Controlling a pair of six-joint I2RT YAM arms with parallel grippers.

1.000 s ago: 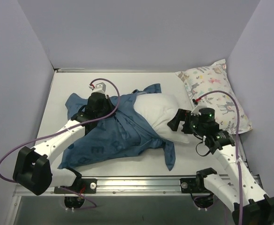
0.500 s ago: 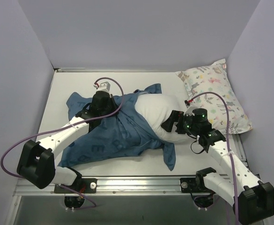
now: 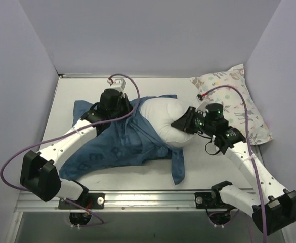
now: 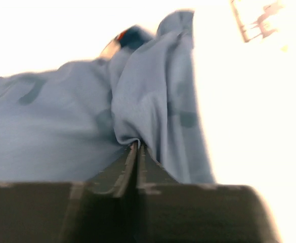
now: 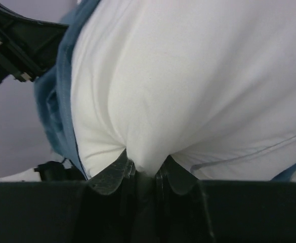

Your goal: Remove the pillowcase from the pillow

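Note:
The dark blue pillowcase (image 3: 115,149) lies spread over the left half of the table and still wraps the left end of the plain white pillow (image 3: 163,119). My left gripper (image 3: 129,110) sits at the case's upper edge beside the pillow. In the left wrist view its jaws (image 4: 137,146) pinch a fold of the blue pillowcase (image 4: 153,101). My right gripper (image 3: 178,124) presses into the pillow's bare right end. In the right wrist view it (image 5: 143,167) is shut on a bulge of the white pillow (image 5: 188,76), with the pillowcase (image 5: 61,101) showing at the left.
A white pillow printed with small animals and leaves (image 3: 234,101) leans in the back right corner against the wall. Grey walls close in the table on the left, back and right. A strip of the pillowcase (image 3: 178,169) trails toward the front rail.
My right gripper has moved left onto the pillow and shut on it. My left gripper has moved toward the back right with the pillowcase fold, bunching the case.

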